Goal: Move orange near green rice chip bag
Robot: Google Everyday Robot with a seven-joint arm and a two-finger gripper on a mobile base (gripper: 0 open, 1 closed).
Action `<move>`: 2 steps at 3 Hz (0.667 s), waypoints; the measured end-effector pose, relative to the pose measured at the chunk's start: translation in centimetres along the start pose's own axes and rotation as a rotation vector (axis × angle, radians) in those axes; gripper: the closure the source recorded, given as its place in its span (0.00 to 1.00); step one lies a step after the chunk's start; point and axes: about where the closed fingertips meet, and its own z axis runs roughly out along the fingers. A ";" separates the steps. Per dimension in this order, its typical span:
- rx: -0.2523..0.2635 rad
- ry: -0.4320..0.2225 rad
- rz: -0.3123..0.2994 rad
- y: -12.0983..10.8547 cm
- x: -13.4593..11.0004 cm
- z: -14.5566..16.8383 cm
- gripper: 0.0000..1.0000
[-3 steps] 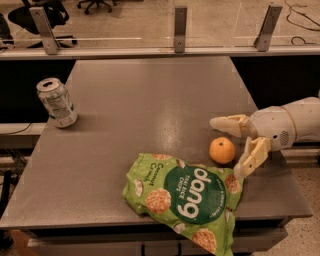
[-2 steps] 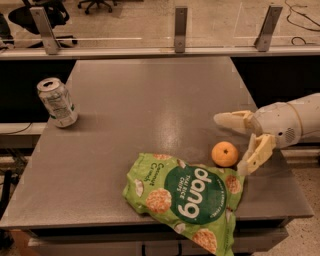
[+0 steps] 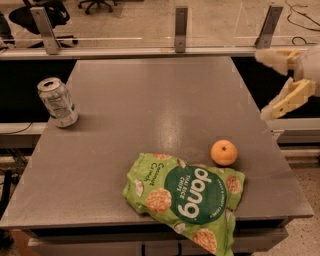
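Observation:
The orange sits on the grey table, just above the right upper edge of the green rice chip bag, almost touching it. The bag lies flat at the table's front edge, its lower corner hanging over. My gripper is open and empty, raised off the table's right edge, well up and to the right of the orange.
A dented silver soda can stands near the table's left edge. A rail with metal posts runs behind the table. Office chairs stand on the floor beyond it.
My gripper has drawn back up and to the right, away from the table. The orange stays beside the bag.

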 end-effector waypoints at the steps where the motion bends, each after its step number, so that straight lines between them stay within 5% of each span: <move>1: 0.225 0.010 -0.120 -4.7 -3.9 -5.1 0.00; 2: 0.272 -0.003 -0.138 -5.7 -5.0 -6.0 0.00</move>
